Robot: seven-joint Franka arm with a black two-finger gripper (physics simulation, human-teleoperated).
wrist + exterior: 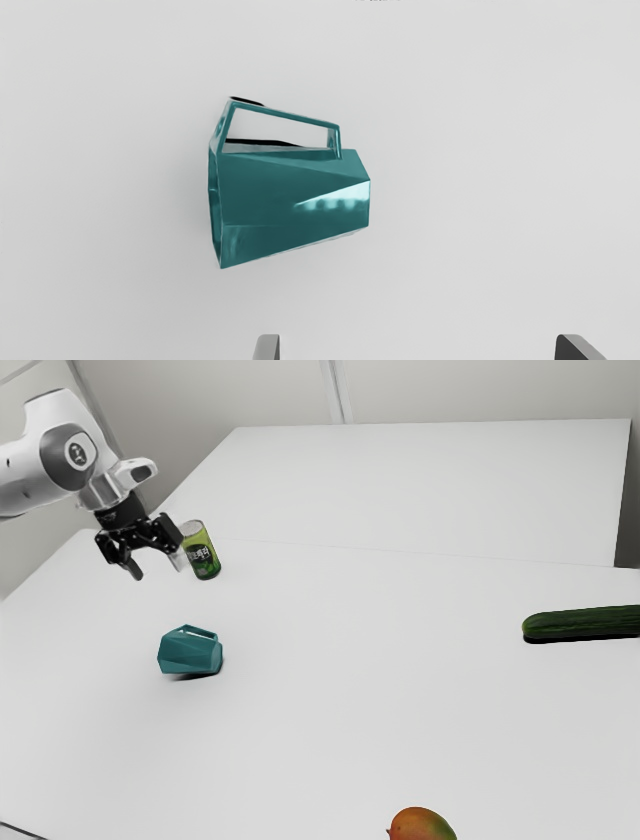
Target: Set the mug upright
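One faceted teal mug, lying on its side on the white worktop, mouth toward the exterior view's left, base toward the exterior view's right, handle on the side nearer the can. One black pincer, raised above the worktop, fingers spread wide, empty, apart from the mug. One green drinks can, standing. One dark green cucumber, lying toward the exterior view's right. One orange-and-green mango, nearest the camera there.
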